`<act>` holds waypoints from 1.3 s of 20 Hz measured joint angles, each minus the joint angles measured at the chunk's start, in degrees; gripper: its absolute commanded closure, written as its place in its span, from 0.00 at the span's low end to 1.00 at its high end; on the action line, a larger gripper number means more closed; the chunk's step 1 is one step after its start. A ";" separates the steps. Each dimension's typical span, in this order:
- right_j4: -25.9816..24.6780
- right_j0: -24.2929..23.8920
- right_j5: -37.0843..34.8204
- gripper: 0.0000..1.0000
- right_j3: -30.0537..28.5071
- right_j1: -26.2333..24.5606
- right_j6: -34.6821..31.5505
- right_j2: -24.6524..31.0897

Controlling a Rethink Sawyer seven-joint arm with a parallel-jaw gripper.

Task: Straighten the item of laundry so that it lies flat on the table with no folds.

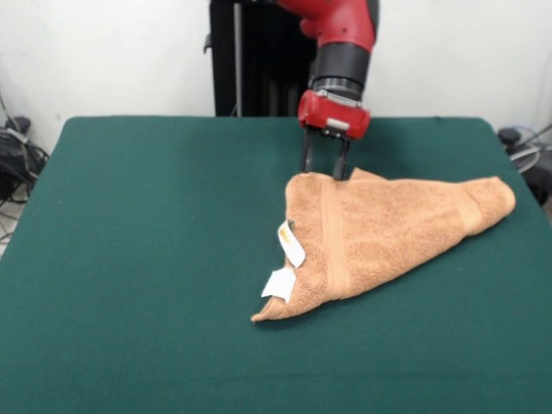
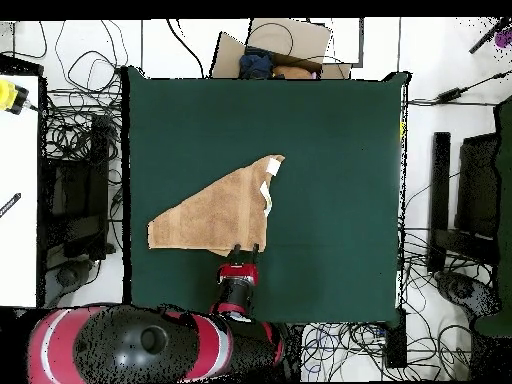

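Front view, left to right: bare green bench [image 1: 129, 259], then the folded orange towel [image 1: 388, 233] right of centre, white tags [image 1: 286, 263] on its left edge, long axis running out toward the right. The pincer [image 1: 324, 166] sits at the towel's far left corner, fingers almost fully open, tips at the edge, holding nothing clearly. Plenty of felt left of the towel for spreading; cables and boxes off the bench.
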State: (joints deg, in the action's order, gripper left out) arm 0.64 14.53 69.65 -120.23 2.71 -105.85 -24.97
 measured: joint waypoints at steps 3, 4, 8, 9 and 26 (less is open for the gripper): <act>-1.07 -0.19 -0.87 0.00 0.00 0.33 0.00 0.00; -1.16 -0.22 -0.98 0.00 0.00 0.37 0.00 0.00; -2.37 -0.80 -2.88 0.00 0.00 1.17 0.00 0.00; -2.75 -0.97 -3.47 0.00 0.00 1.35 0.00 -0.01; -13.82 -2.08 -9.60 0.00 0.00 3.63 0.00 -1.34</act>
State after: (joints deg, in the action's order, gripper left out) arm -13.18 12.45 60.05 -120.23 6.34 -105.85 -26.31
